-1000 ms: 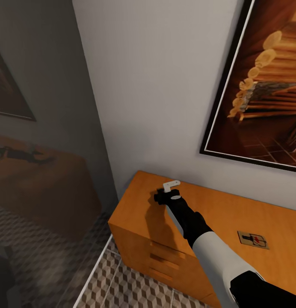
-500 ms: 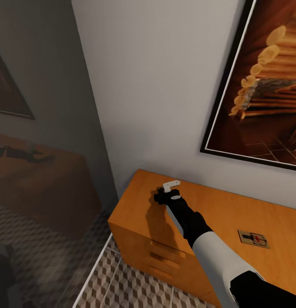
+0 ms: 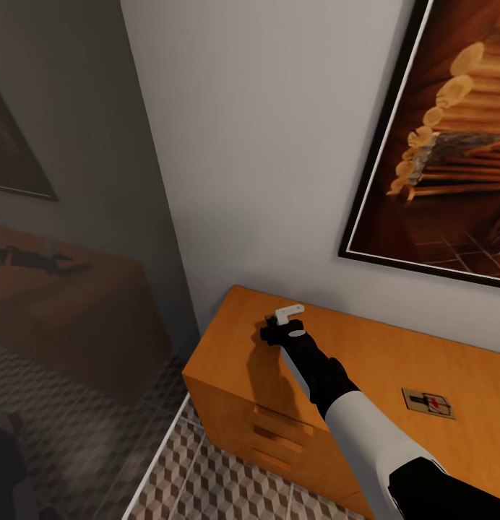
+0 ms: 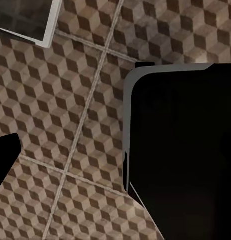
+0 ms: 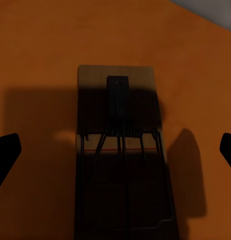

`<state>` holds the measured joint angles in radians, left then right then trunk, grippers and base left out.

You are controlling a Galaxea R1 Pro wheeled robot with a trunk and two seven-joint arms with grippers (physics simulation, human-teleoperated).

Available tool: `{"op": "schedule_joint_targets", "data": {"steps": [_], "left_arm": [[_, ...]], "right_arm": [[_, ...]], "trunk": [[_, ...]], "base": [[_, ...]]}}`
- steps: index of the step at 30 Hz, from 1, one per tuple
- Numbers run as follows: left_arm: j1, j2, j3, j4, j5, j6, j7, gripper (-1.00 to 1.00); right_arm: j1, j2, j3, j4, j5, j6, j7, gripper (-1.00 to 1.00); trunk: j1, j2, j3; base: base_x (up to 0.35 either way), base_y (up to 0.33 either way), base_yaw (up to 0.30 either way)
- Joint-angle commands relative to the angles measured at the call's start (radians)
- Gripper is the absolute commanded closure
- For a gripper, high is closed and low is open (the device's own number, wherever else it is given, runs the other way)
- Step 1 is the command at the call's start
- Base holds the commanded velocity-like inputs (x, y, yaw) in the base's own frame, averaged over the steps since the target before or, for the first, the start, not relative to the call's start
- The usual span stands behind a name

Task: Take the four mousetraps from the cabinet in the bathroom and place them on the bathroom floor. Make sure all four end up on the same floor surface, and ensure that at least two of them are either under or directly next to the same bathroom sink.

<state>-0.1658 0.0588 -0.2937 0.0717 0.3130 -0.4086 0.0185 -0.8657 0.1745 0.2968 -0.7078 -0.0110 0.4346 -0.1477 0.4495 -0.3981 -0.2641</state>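
Note:
The orange-brown cabinet [image 3: 365, 354] stands against the pale wall. One mousetrap [image 3: 428, 403] lies flat on its top towards the right. My right arm reaches over the top's left part, where my right gripper [image 3: 269, 334] points down. In the right wrist view that gripper [image 5: 115, 150] is open, one fingertip at each side edge, and another mousetrap [image 5: 120, 115] lies on the orange top directly below it, in shadow. My left gripper [image 4: 115, 155] hangs open over the cube-patterned bathroom floor [image 4: 70, 100], with nothing between its fingers.
A large dark-framed picture [image 3: 445, 144] hangs on the wall above the cabinet. At the left a dim reflective panel [image 3: 69, 289] mirrors the cabinet. Patterned floor [image 3: 207, 484] lies before the drawers [image 3: 279, 440]. My black base [image 4: 185, 150] sits beside the left gripper.

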Motion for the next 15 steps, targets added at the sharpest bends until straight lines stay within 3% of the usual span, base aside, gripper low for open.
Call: {"op": "schedule_joint_targets", "data": {"steps": [1, 15], "left_arm": [[-0.001, 0.0, -0.008, 0.003, 0.004, -0.006, 0.002, -1.0], [-0.001, 0.0, -0.008, 0.004, 0.004, -0.006, 0.003, -1.0]], "right_arm": [[-0.001, 0.0, 0.002, -0.001, -0.001, 0.006, -0.006, -1.0], [-0.001, 0.0, 0.002, -0.001, 0.0, 0.026, -0.006, -1.0]], "trunk": [[0.001, -0.002, -0.002], [0.001, -0.002, -0.01]], "base": [[0.0, 0.0, 0.0], [0.0, 0.0, 0.0]]}}
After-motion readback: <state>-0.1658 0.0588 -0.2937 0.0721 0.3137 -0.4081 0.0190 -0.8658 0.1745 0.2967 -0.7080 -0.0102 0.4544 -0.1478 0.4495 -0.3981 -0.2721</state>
